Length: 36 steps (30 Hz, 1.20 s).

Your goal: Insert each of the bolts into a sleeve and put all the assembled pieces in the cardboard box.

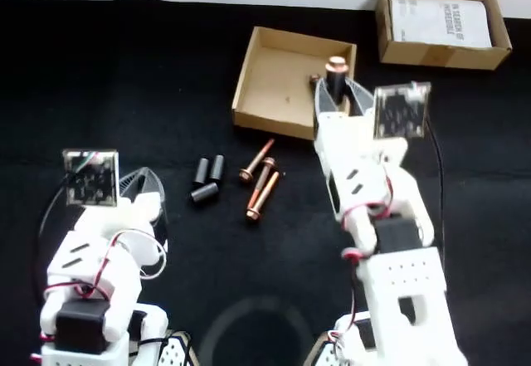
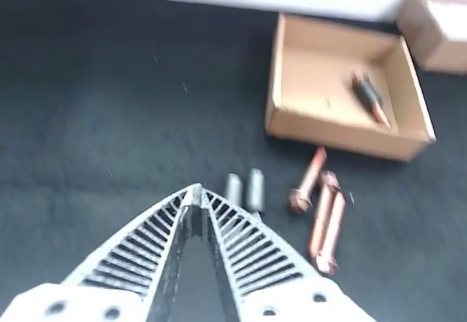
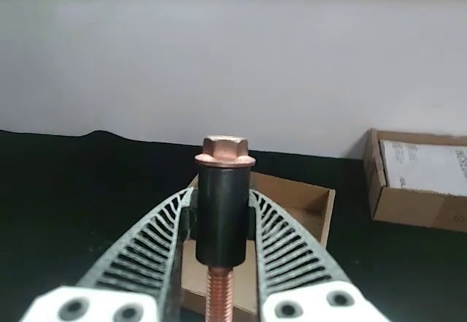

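Bolt [image 3: 225, 149], seated in sleeve [image 3: 222, 220], clenched by right gripper [image 3: 222, 201] over box [image 1: 278, 77] (left gripper [image 2: 197, 194] closed, empty); next, probably: lower, release.

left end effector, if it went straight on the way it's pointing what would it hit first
Probably the black mat well beyond the loose sleeves; the left end effector is shut and aims past them, though depth is unclear.
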Each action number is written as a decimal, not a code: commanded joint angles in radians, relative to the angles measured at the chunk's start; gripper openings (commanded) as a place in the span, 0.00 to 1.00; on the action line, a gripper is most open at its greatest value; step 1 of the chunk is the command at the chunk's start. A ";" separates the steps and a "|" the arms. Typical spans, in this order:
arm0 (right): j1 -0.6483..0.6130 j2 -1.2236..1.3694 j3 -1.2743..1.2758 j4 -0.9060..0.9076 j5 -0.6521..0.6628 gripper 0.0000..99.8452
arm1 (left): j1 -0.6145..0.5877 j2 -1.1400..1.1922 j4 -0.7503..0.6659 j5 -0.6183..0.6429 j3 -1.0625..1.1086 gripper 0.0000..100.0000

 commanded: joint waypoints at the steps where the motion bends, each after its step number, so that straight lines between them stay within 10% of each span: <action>1: -0.010 0.136 -0.166 0.001 -0.133 0.01 | -0.031 -0.108 -0.081 -0.005 0.108 0.01; 27: -0.019 1.325 -1.593 0.745 -0.281 0.01 | -0.225 -0.170 -0.299 0.000 0.542 0.01; 36: -0.035 1.649 -1.936 0.951 0.041 0.01 | -0.228 -0.166 -0.178 0.000 0.542 0.01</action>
